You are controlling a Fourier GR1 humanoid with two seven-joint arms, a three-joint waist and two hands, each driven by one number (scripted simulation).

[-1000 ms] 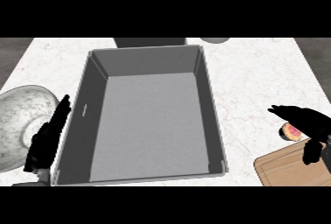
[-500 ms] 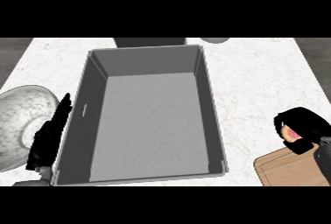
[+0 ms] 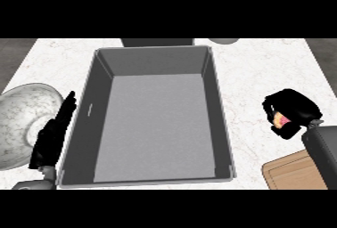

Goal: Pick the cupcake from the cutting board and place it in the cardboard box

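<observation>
We find the cupcake [image 3: 283, 120] largely hidden: only a small pink and tan patch shows inside the curled fingers of the right hand [image 3: 293, 111], which is closed round it to the right of the box [image 3: 158, 118] and apart from the box wall, over the counter [image 3: 263, 71] just beyond the board [image 3: 293, 173]. We cannot tell whether it is above or on the counter. The board is cut off at the lower right edge, with only one corner in view, and the grey right forearm [image 3: 322, 151] covers part of it. We count one box, one board, one cupcake, one plate [image 3: 23, 120] and two hands. The plate, pale and mottled, is cut off at the left edge and lies beside the box. The left hand [image 3: 52, 133] shows at the left, between plate and box, its fingers straight and together, pointing away from us, holding nothing; it lies close along the box's outer left wall, though we cannot tell whether it touches. Two further items at the far edge, one dark [image 3: 158, 42] and one pale [image 3: 225, 40], are cut off and cannot be identified.
</observation>
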